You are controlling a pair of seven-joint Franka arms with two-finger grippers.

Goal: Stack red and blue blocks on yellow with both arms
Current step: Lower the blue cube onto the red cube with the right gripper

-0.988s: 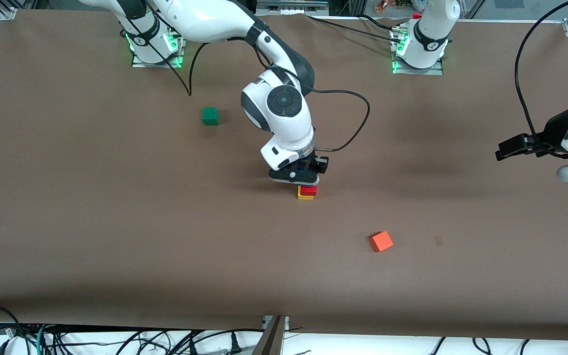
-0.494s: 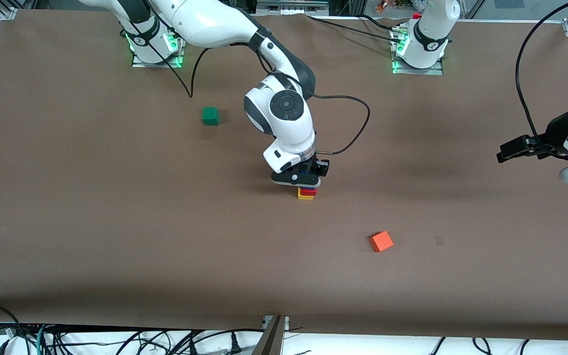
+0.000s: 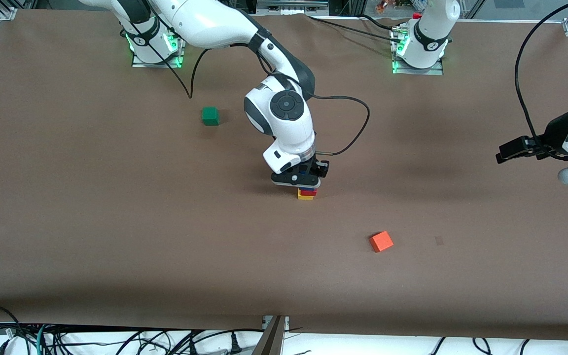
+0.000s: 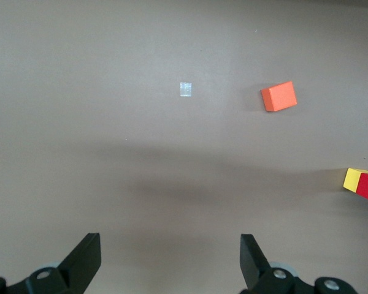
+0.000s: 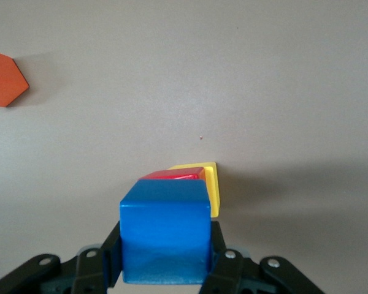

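Right wrist view: blue block (image 5: 165,236) between right gripper (image 5: 165,260) fingers (image 5: 112,260).

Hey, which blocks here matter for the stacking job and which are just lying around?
In the job: yellow cube, red cube on it, blue cube gripped by the right gripper above them.
Lying about: green cube, orange-red cube.

Brown table (image 3: 116,222), yellow cube (image 3: 305,196), orange-red cube (image 3: 381,241), green cube (image 3: 210,116)
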